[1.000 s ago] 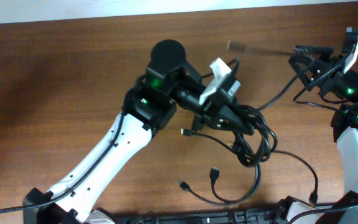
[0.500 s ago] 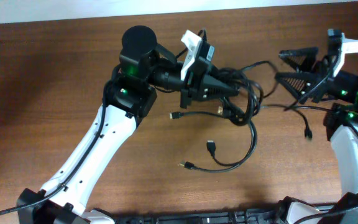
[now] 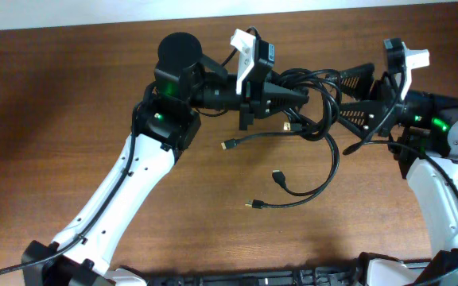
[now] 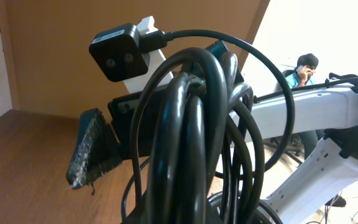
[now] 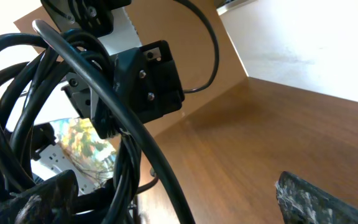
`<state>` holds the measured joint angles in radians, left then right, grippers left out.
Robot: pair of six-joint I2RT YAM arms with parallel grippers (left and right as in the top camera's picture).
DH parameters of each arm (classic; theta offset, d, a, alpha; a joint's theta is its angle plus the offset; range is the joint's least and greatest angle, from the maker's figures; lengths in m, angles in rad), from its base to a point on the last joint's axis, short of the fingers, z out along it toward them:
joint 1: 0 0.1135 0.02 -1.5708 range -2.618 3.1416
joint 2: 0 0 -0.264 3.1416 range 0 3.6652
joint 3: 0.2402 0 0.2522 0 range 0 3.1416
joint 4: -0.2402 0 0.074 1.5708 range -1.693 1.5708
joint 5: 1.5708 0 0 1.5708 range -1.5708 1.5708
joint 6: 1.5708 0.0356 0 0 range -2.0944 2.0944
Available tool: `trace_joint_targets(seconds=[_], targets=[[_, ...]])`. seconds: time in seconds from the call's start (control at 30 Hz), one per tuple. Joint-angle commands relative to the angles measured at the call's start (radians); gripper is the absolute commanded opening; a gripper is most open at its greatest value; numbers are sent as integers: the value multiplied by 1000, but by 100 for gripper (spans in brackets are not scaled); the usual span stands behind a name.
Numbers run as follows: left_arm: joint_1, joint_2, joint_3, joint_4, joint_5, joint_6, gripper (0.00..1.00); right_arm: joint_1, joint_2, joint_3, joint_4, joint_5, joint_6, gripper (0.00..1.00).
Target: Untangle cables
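The cables (image 3: 318, 111) are a bunch of thin black cords held above the brown table (image 3: 70, 119). My left gripper (image 3: 296, 95) is shut on the bunch from the left. Loose ends with plugs (image 3: 277, 176) hang below it. My right gripper (image 3: 343, 102) is open, one finger above and one below the right side of the bunch. In the left wrist view the cables (image 4: 191, 137) fill the middle and hide my left fingers. In the right wrist view the cables (image 5: 48, 93) run between the spread fingers of my right gripper (image 5: 166, 193).
The two arms meet at the back middle of the table. The white back edge (image 3: 94, 16) lies just behind them. Two more plug ends (image 3: 227, 144) (image 3: 253, 204) trail out to the left of the bunch.
My left gripper has carried the bunch back and slightly to the left. My right gripper has moved left until its open fingers straddle the bunch. The loose ends have swung along.
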<state>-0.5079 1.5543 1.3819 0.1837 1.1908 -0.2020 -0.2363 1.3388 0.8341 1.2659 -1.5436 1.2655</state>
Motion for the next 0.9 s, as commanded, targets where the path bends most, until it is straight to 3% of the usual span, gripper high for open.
trace_joint_targets(seconds=[0.0,0.23,0.53,0.87], targets=[[3,-18,10,6,-15,8,0,29,-10,8,7,-5,11,100],[19,-18,10,6,-35,8,0,39,-10,8,7,-6,6,100],[157,-18,10,9,46,-68,0,-47,-8,8,6,-8,-10,99],[85,-18,10,6,74,-66,0,-13,-8,8,7,13,-19,99]])
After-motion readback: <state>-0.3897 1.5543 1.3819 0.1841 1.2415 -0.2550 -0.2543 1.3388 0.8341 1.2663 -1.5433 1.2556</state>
